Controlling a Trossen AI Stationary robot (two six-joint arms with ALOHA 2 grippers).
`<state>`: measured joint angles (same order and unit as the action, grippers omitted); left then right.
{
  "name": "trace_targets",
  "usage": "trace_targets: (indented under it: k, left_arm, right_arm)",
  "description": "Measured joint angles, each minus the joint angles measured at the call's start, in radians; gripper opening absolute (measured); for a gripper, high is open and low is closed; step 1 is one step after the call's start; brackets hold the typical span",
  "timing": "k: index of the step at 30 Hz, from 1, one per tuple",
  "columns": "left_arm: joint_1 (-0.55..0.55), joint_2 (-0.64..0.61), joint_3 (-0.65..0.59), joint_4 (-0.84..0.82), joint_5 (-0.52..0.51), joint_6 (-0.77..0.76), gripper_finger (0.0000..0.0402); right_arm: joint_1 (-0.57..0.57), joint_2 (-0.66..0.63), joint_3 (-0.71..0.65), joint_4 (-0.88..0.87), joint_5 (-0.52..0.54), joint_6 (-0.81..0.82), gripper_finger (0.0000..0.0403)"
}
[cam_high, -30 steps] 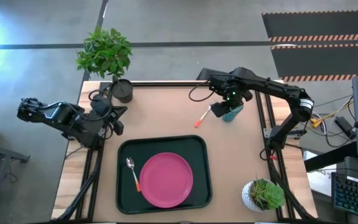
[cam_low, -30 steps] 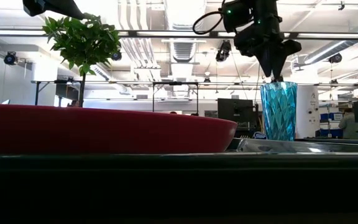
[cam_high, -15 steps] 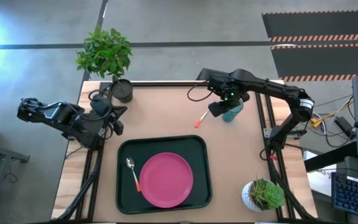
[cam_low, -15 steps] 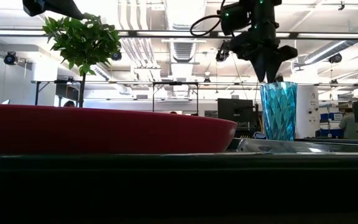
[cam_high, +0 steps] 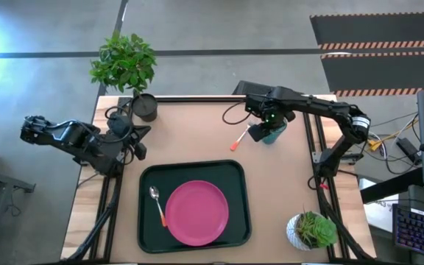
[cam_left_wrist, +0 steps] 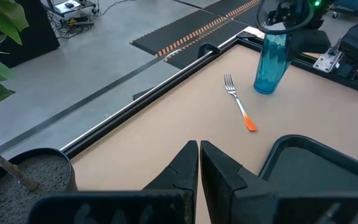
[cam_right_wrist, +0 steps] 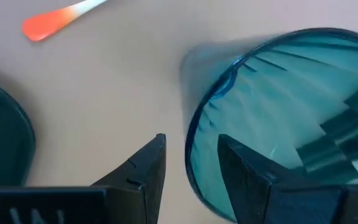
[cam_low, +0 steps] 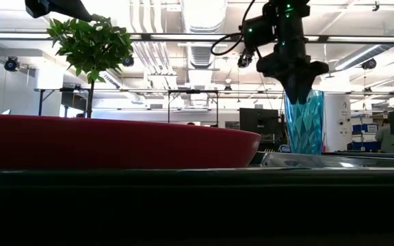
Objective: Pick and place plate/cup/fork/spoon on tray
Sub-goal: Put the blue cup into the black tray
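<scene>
- Nearest the front edge, the tray [cam_high: 147, 221] already carries the plate [cam_high: 196, 213] and, just beside it, the spoon [cam_high: 157, 204].
- My left gripper [cam_high: 135, 139] waits at the table's left edge, fingers closed together and holding nothing.
- Farther back, the fork [cam_high: 239, 139] lies flat on the bare table, tines pointing away from the tray.
- Just beside the fork, the cup [cam_high: 274, 133] stands at the back right, leaning a little in the low view.
- My right gripper [cam_right_wrist: 191, 171] is at the cup's rim, fingers a modest gap apart, one outside the wall and one over the mouth; it has not clamped yet.
- I judge the cup light, thin-walled and slick, with facets that may let it twist, so it could tip or slip.
- I would pinch the wall just below the rim, squeeze gently, and lift straight up.
</scene>
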<state>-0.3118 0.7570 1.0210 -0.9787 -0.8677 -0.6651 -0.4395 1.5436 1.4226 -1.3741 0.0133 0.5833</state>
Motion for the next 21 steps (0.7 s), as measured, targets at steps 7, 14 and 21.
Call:
trace_targets:
  k: [7, 14, 21]
  left_arm:
    - [0.000, 0.000, 0.000, 0.002, 0.000, -0.003, 0.0000]
    - [0.000, 0.002, 0.000, 0.002, 0.000, -0.005, 0.0000]
    - [0.000, 0.002, 0.000, 0.002, 0.000, -0.005, 0.0000]
  right_arm:
    - [0.000, -0.002, -0.026, 0.004, 0.042, 0.000, 0.0071]
    - [0.008, -0.004, -0.038, 0.029, 0.043, -0.007, 0.0009]
    - [0.105, -0.010, 0.082, 0.028, 0.043, 0.025, 0.0008]
